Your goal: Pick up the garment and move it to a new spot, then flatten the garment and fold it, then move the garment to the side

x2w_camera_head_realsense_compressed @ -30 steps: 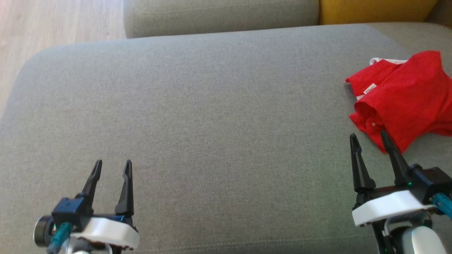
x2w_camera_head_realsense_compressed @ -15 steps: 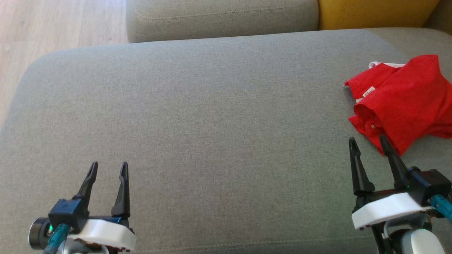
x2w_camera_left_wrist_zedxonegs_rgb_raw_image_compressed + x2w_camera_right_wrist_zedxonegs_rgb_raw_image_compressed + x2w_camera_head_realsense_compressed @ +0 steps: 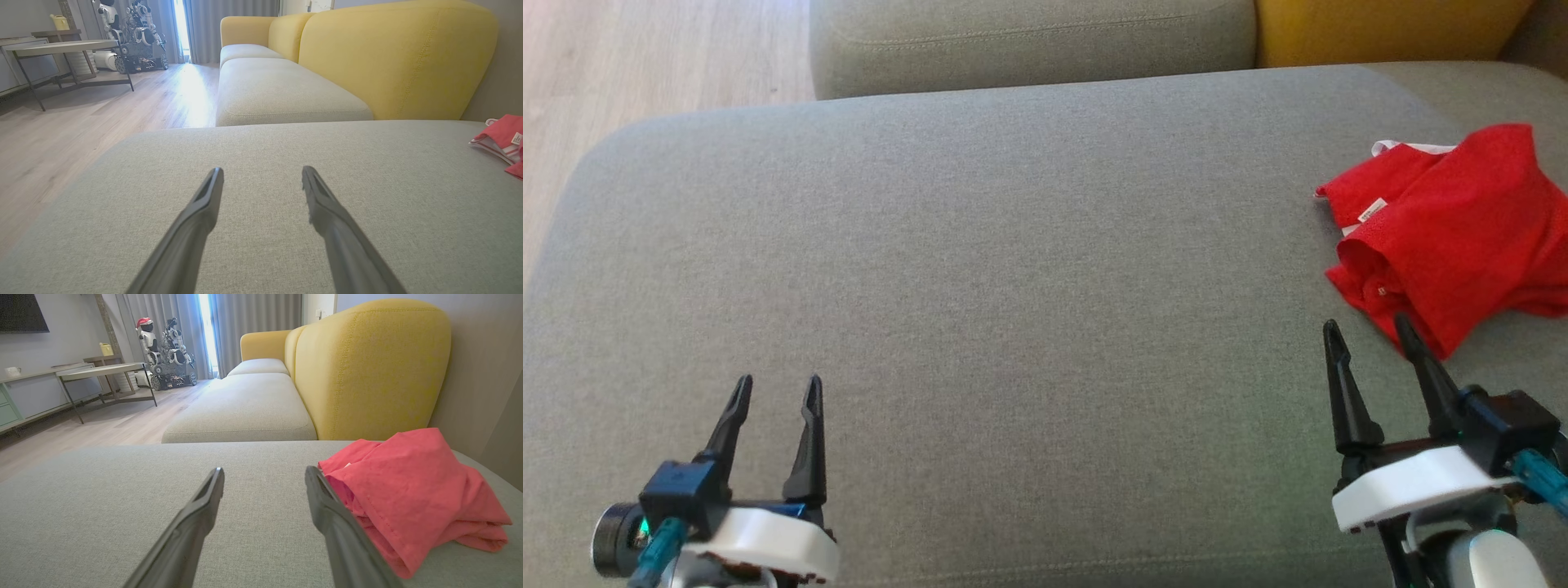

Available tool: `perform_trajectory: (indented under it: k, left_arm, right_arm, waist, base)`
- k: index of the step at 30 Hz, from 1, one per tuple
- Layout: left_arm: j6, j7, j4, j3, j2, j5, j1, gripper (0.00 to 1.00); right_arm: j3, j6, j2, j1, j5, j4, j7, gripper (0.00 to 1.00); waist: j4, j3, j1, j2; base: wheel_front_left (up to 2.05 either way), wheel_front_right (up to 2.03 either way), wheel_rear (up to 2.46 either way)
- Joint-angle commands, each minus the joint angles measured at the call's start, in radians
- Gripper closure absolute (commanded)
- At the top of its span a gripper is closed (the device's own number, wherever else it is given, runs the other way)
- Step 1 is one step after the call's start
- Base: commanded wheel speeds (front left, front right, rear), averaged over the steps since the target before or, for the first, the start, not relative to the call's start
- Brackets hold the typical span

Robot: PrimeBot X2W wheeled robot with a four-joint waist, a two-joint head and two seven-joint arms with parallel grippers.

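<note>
The garment (image 3: 1454,229) is a crumpled red piece with a white trim and a small label, lying on the grey sofa seat (image 3: 1029,269) at its far right. It also appears as a red heap (image 3: 412,494) in the right wrist view and at the edge (image 3: 504,136) of the left wrist view. My right gripper (image 3: 1365,335) stands open just in front of the garment's near corner, its right finger (image 3: 339,526) beside the cloth. Low on the left, my left gripper (image 3: 778,388) is open over bare cushion, nothing between its fingers.
A second grey seat cushion (image 3: 1029,41) and a yellow backrest (image 3: 1388,24) lie beyond the seat. Wooden floor (image 3: 645,57) drops off to the left. A table (image 3: 65,47) and a parked robot (image 3: 135,32) stand far across the room.
The head camera tipped slightly, shifting the whole picture down a little. Both grippers stay open and almost in place; the garment has not moved.
</note>
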Motion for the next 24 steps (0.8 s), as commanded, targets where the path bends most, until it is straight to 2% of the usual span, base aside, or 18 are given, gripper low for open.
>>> perform_trajectory:
  k: [1,7,8,11,24]
  left_arm:
    - [0.006,-0.002,-0.032,0.027,0.019,-0.005,-0.049,0.00]
    - [0.006,0.003,-0.029,0.016,0.027,-0.001,-0.054,0.00]
    - [0.004,0.004,0.006,-0.022,0.004,0.000,-0.002,1.00]
    - [0.003,0.005,0.050,-0.027,-0.008,-0.004,0.013,1.00]
    - [-0.017,0.031,0.066,-0.004,-0.015,-0.158,-0.011,1.00]
  right_arm:
    - [0.022,-0.001,-0.004,-0.025,0.000,-0.035,-0.002,0.00]
    - [0.025,-0.001,-0.004,-0.023,0.007,-0.036,-0.004,0.00]
    - [0.003,0.000,0.000,0.000,0.001,0.004,0.000,1.00]
    - [0.008,0.000,0.001,0.007,0.005,0.051,-0.001,1.00]
    - [0.007,0.000,-0.010,-0.012,0.174,0.078,-0.002,1.00]
  waist:
    - [0.000,0.000,0.0001,0.0000]
    - [0.001,0.000,0.0001,0.0000]
    - [0.001,0.000,0.0001,0.0000]
    - [0.001,0.000,0.0001,0.0000]
    - [0.002,-0.005,0.0001,0.0000]
  base:
    - [0.00,0.00,0.00]
    - [0.00,0.00,0.00]
    - [0.00,0.00,0.00]
    - [0.00,0.00,0.00]
    - [0.00,0.00,0.00]
